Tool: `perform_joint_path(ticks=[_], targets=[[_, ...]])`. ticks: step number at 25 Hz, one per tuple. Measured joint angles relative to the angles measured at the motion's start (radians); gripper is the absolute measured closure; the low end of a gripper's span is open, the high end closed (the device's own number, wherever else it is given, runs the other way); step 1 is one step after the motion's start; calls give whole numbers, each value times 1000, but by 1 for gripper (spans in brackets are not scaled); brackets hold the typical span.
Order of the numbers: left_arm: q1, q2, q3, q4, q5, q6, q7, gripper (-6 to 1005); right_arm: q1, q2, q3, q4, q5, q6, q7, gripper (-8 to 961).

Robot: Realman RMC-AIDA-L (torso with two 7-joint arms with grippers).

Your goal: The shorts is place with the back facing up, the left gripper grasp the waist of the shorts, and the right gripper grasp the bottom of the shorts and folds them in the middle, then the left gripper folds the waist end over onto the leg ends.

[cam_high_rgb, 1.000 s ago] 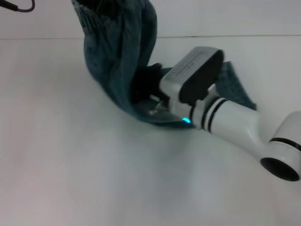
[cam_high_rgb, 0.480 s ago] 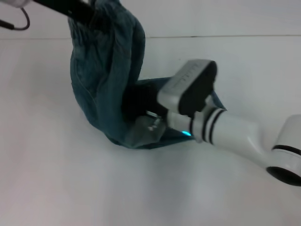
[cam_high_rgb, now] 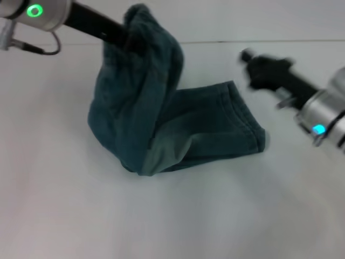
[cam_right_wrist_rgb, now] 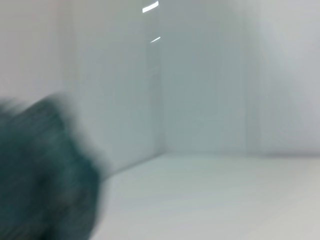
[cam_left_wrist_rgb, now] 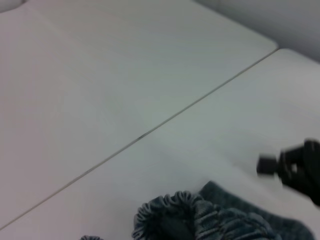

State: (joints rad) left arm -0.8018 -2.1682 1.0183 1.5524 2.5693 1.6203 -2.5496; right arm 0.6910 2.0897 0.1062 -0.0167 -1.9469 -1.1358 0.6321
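Observation:
The faded blue denim shorts [cam_high_rgb: 161,124] are folded lengthwise and bent into an arch on the white table. My left gripper [cam_high_rgb: 123,35] is shut on the waist of the shorts [cam_high_rgb: 143,24] and holds it up above the table at the back left. The gathered waistband [cam_left_wrist_rgb: 172,215] also shows in the left wrist view. The leg ends [cam_high_rgb: 249,129] lie flat on the table at the right. My right gripper [cam_high_rgb: 259,69] hangs blurred to the right of the leg ends, apart from the cloth and holding nothing. Blurred denim [cam_right_wrist_rgb: 40,175] fills a corner of the right wrist view.
The white table [cam_high_rgb: 178,216] has a thin seam line [cam_high_rgb: 280,41] along its back. The right gripper [cam_left_wrist_rgb: 295,167] also appears farther off in the left wrist view.
My right gripper has come out of the fold in the middle of the shorts and pulled back to the right. The left gripper has lowered the raised waist a little.

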Motion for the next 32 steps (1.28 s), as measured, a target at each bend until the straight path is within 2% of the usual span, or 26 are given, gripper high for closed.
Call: perform_joint_path(ticks=[3, 8, 14, 19, 24, 30, 32], targets=[[0, -1, 47, -39, -49, -43, 0, 882, -27, -3, 31, -53, 126, -44, 51, 951], [0, -1, 191, -160, -124, -181, 10, 883, -53, -6, 35, -145, 287, -97, 177, 951], [-21, -2, 377, -348, -171, -422, 10, 883, -56, -10, 27, -178, 306, -112, 221, 950], [-65, -4, 421, -470, -191, -474, 11, 882, -59, -6, 13, -170, 300, -98, 218, 950], [-41, -4, 436, -461, -233, -513, 20, 802, -62, -4, -17, -163, 300, -87, 218, 950], [4, -4, 437, -458, -375, -555, 134, 600, -57, -3, -55, -147, 300, -79, 212, 939], [31, -3, 430, -437, -409, -559, 157, 367, -56, -3, -77, -148, 300, -75, 224, 927]])
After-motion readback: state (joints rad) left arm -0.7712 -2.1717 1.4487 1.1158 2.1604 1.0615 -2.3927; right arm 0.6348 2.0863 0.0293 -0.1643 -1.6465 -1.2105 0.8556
